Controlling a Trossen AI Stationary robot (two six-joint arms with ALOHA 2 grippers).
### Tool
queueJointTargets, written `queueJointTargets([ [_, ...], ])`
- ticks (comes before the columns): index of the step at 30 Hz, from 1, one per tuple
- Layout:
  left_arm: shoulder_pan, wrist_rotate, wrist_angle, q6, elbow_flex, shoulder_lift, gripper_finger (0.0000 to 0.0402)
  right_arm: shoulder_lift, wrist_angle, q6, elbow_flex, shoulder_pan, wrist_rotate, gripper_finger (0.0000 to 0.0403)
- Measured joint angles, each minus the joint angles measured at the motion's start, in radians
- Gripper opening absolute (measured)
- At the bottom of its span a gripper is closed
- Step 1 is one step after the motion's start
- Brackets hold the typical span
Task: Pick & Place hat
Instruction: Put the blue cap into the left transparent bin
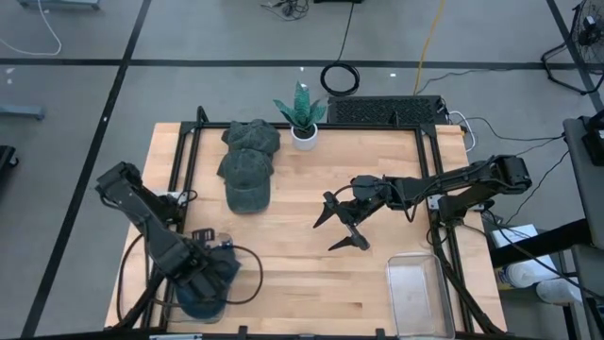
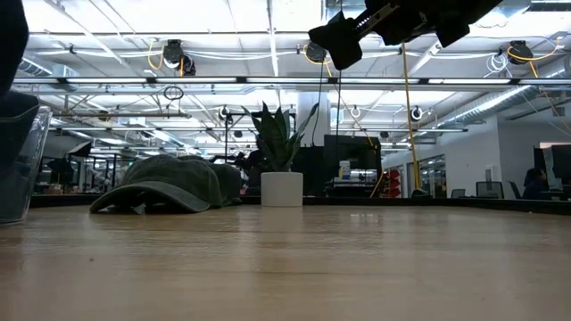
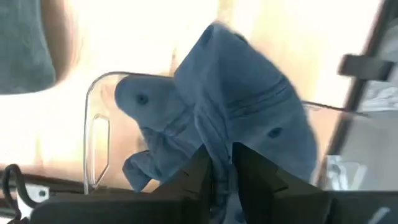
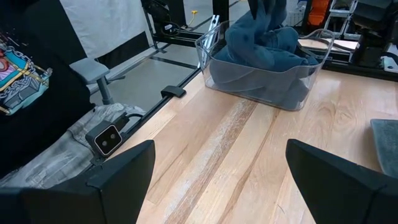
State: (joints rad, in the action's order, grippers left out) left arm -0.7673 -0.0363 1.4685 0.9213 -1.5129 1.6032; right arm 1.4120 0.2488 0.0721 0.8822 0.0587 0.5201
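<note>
The left jaws (image 1: pixel 209 267) hang over a clear bin (image 4: pixel 267 87) at the near left corner of the bench (image 1: pixel 283 236). A blue hat (image 3: pixel 236 118) lies crumpled in that bin, right under the left jaws. In the left wrist view a fold of the hat's cloth runs up into the narrow gap between the two dark fingers (image 3: pixel 193 180), so the left jaws are clenched on the blue hat. Most of the hat already sits inside the bin walls, and it bulges a little above the rim.

The right jaws (image 1: pixel 340 227) hover above the middle of the bench, released and spread wide, with nothing between them. Bare wood lies below them. A second clear bin (image 1: pixel 415 293) stands near the right jaws, toward the bench's front right corner.

Two green hats lie well apart from both pairs of jaws, toward the far left part of the bench. One green hat (image 1: pixel 247 179) rests with its brim on the wood, and the other green hat (image 1: pixel 252 137) sits just behind it, touching it. A potted plant (image 1: pixel 304 115) in a white pot stands just beside the farther green hat, at the far edge.

In the right wrist view a person (image 4: pixel 37 81) in a dark printed shirt sits beside the bench.
</note>
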Motion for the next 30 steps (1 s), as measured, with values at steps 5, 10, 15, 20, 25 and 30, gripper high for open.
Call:
queueJointTargets([
  [5, -0.001, -0.010, -0.005, -0.027, -0.051, -0.001, 0.0066, 0.000, 0.000, -0.001, 0.000, 0.000, 0.000, 0.0348],
  [10, -0.013, -0.006, -0.001, -0.004, -0.051, -0.001, 0.0065, 0.000, 0.000, -0.007, 0.000, 0.000, 0.000, 0.0348],
  [15, -0.005, -0.028, 0.004, -0.052, -0.050, -0.030, 0.0065, 0.000, 0.000, -0.007, 0.000, 0.000, 0.000, 0.0348],
  [20, -0.009, -0.022, -0.004, -0.023, -0.050, -0.095, 0.0065, 0.000, 0.000, -0.007, 0.000, 0.000, 0.000, 0.0348],
  [25, -0.008, -0.051, -0.008, 0.070, -0.050, -0.144, 0.0065, 0.000, 0.000, -0.007, 0.000, 0.000, 0.000, 0.0348],
  [30, -0.022, -0.101, -0.024, 0.146, -0.050, -0.151, 0.0065, 0.000, 0.000, -0.007, 0.000, 0.000, 0.000, 0.0348],
])
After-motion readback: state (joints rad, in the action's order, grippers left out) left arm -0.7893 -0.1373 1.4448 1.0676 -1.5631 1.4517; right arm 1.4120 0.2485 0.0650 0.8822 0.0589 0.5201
